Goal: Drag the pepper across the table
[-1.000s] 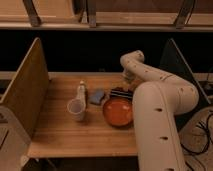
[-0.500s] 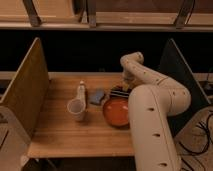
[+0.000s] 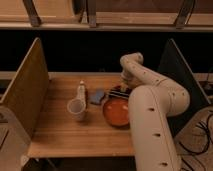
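The light-wood table (image 3: 65, 132) has upright wooden panels at its left (image 3: 27, 87) and right (image 3: 172, 75) ends. My white arm (image 3: 155, 115) rises from the lower right and bends back over the table's far right part. Its gripper (image 3: 120, 92) points down at the tabletop, just behind an orange-red plate (image 3: 117, 112). A dark striped part shows at the gripper's tip. I cannot make out the pepper as a separate thing; it may be hidden at or under the gripper.
A white cup (image 3: 76, 108) stands at the table's middle left, with a small white bottle (image 3: 81, 91) behind it. A blue object (image 3: 97, 96) lies between the bottle and the plate. A dark gap and a rail run behind the table.
The big forearm has shifted slightly to the left. The gripper stays at about the same spot behind the plate. The cup, bottle and plate have not moved.
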